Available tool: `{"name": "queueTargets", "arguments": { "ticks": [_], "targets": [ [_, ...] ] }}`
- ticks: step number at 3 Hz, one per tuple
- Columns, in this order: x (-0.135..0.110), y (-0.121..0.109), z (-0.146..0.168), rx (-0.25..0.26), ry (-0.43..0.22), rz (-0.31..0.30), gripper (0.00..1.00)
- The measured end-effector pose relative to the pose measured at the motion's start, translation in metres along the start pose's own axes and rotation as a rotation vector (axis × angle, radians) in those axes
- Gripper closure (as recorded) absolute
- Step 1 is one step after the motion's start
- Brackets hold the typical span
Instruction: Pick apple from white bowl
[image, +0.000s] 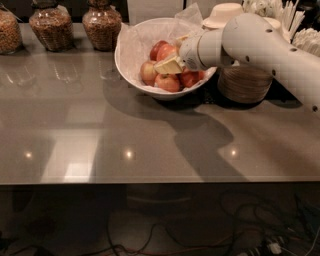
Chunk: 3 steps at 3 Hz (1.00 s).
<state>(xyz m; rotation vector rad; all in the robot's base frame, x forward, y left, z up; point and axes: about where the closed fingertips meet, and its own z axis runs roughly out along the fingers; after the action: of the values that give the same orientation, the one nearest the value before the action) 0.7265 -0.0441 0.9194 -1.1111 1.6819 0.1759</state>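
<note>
three glass jars (49, 26) of brown dry goods stand in a row along the far left edge of the grey glossy surface (100, 130), the leftmost cut off by the frame. the near part of the surface shows a few small light reflections.

right of the jars, toward the back and near the middle, sits the white bowl (128, 74), wide and round, lined with crumpled white paper (137, 40) that rises above its rim at the back. inside lie several red and yellow apples (167, 82), piled together in the middle and front of the bowl.

the pincer (168, 65), pale yellow at its tip, is down inside the bowl, resting on top of the apples and touching them. i cannot tell whether it is spread, pressed together, or pinching an apple; no apple is lifted clear of the pile.

the white arm (260, 42) reaches in from the right edge, passing over the bowl's right rim. under it, just beside the bowl, stands a stack of tan bowls (245, 82). behind, a cream bowl (223, 14) lies upturned, and pale sticks (287, 15) stand at the far right.

below the surface's front edge, cables (150, 235) lie on the dark floor.
</note>
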Motion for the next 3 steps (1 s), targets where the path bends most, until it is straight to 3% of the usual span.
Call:
{"name": "queueTargets", "arguments": {
  "ticks": [1,3],
  "targets": [
    [0.0082,0.0005,0.0056,-0.008,0.013,0.015,0.41],
    [0.0059,-0.0024,-0.0014,0.006,0.002,0.003,0.83]
  ]
}}
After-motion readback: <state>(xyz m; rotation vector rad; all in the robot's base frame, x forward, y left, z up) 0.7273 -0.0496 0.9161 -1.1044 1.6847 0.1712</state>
